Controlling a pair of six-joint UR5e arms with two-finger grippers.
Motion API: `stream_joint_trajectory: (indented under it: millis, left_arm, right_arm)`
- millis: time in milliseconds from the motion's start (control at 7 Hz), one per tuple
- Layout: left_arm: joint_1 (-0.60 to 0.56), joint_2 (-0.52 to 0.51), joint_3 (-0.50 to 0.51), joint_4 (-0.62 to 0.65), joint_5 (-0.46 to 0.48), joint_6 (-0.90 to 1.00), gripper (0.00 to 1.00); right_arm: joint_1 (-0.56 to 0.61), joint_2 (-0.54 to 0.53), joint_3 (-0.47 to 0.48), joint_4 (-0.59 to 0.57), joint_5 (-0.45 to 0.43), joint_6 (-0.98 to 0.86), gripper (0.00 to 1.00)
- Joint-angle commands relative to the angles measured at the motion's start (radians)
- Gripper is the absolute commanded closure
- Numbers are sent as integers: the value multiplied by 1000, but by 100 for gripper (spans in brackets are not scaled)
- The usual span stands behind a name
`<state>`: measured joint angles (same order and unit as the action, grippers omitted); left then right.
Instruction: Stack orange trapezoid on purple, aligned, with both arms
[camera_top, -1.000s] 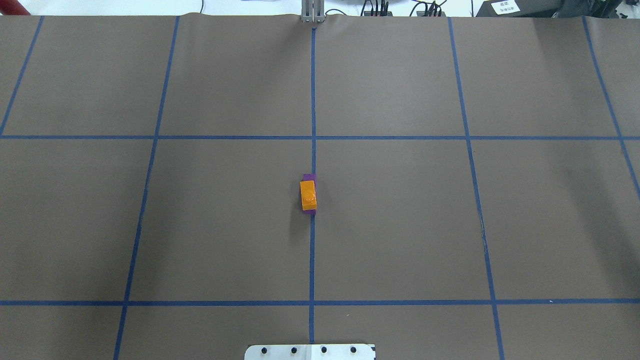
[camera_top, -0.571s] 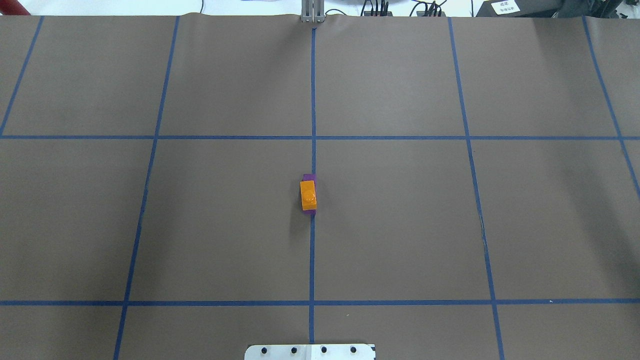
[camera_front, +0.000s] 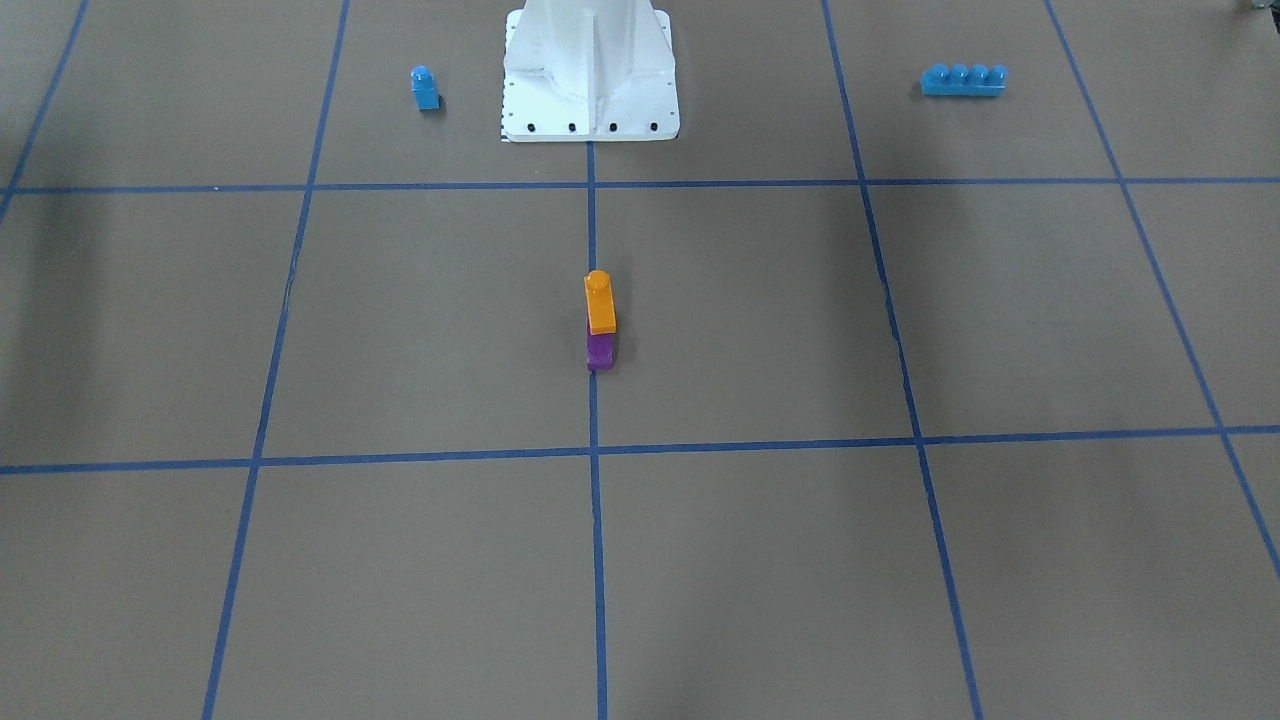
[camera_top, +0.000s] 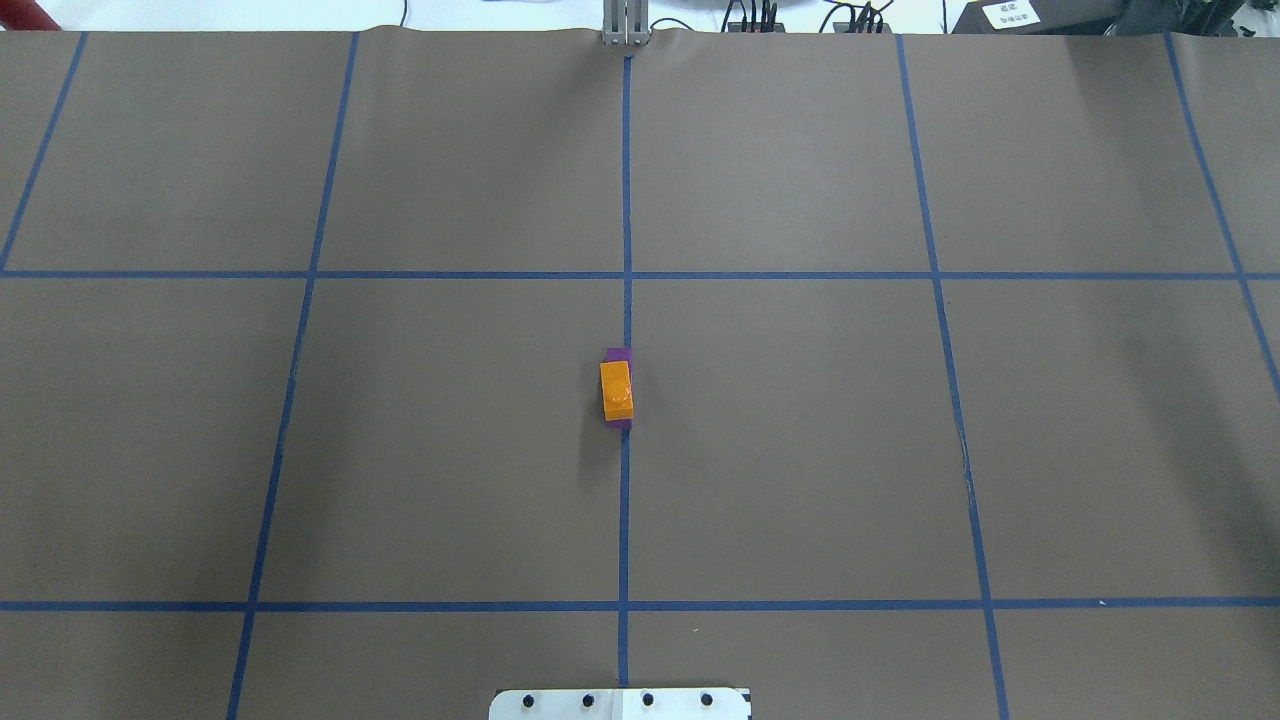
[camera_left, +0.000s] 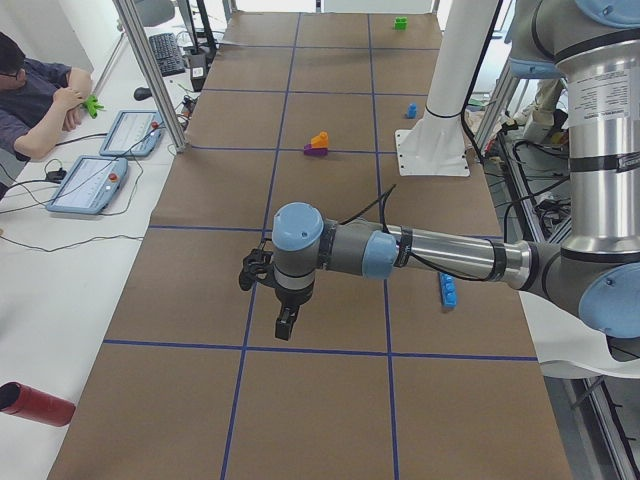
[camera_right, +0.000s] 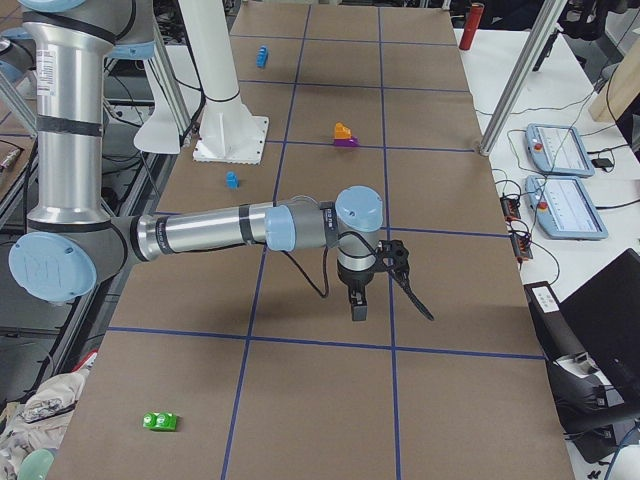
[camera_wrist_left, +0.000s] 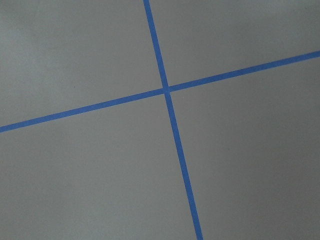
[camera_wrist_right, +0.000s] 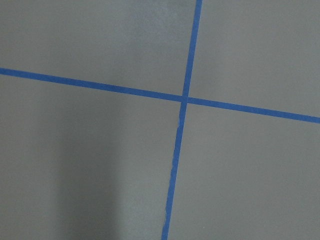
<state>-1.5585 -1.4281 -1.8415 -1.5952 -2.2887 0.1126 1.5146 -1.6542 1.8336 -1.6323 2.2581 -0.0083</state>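
Note:
The orange trapezoid (camera_top: 616, 390) sits stacked on the purple block (camera_top: 619, 354) at the table's centre, on the middle blue line. In the front-facing view the orange trapezoid (camera_front: 600, 305) sits shifted back towards the robot's base, and part of the purple block (camera_front: 599, 350) shows in front of it. My left gripper (camera_left: 272, 300) shows only in the left side view and hangs above the table, far from the stack. My right gripper (camera_right: 354, 296) shows only in the right side view, also far from the stack. I cannot tell whether either is open or shut.
A blue single-stud block (camera_front: 425, 88) and a blue four-stud brick (camera_front: 962, 80) lie on either side of the white robot base (camera_front: 590, 70). A green block (camera_right: 159, 421) lies near the table's right end. An operator (camera_left: 35, 95) sits beside the table.

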Motion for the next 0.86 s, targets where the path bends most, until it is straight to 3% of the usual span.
stream_joint_trajectory:
  millis: [0,714]
  left_arm:
    - [0,0,-2,0,0,-1,0]
    - [2,0,5,0,0,-1,0]
  right_arm:
    - [-2,1,0,0,0,1,0]
    - [-10,1,-2,-1,0,-1,0]
